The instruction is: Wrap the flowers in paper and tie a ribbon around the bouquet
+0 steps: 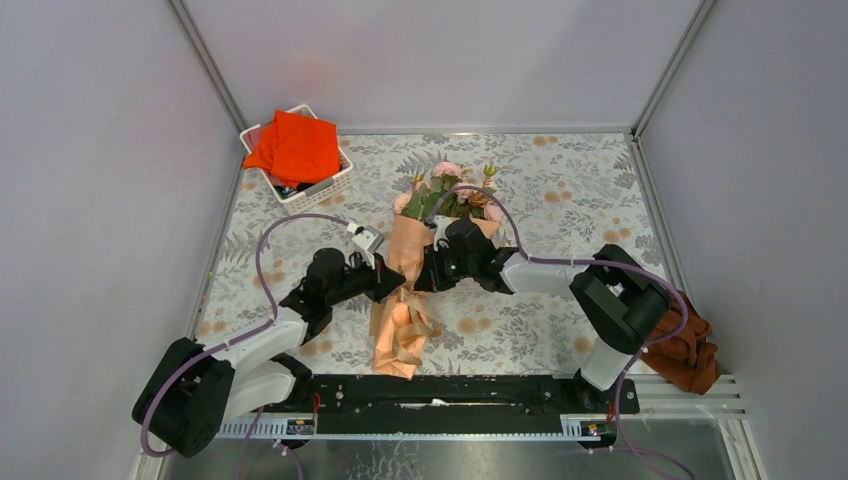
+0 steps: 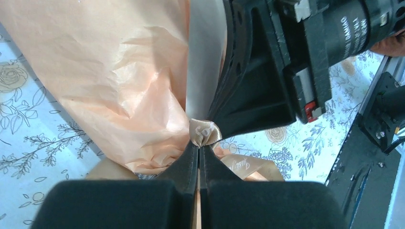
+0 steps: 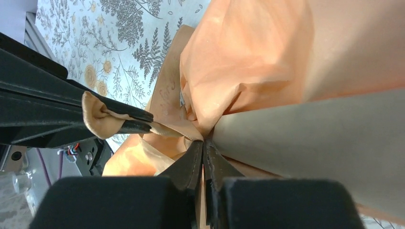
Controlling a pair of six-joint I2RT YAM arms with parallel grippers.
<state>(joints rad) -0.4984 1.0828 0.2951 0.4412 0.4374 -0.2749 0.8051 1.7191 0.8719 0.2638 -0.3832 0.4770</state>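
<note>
The left gripper (image 2: 198, 149) is pinched tight on a fold of ribbon (image 2: 205, 133) at the waist of the bouquet (image 1: 408, 248), which lies mid-table (image 1: 560, 200) with its flowers (image 1: 447, 172) far, while the right gripper (image 3: 204, 143) clamps ribbon opposite.

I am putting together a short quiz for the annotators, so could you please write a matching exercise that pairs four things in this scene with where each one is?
Things:
1. orange-red cloth
2. rust-brown cloth
3. flowers
4. ribbon

Places:
A. pinched in the left gripper
B. in the white basket, far left
C. at the near right corner of the table
D. sticking out of the far end of the paper

Pairs: 1-B, 2-C, 3-D, 4-A
</note>
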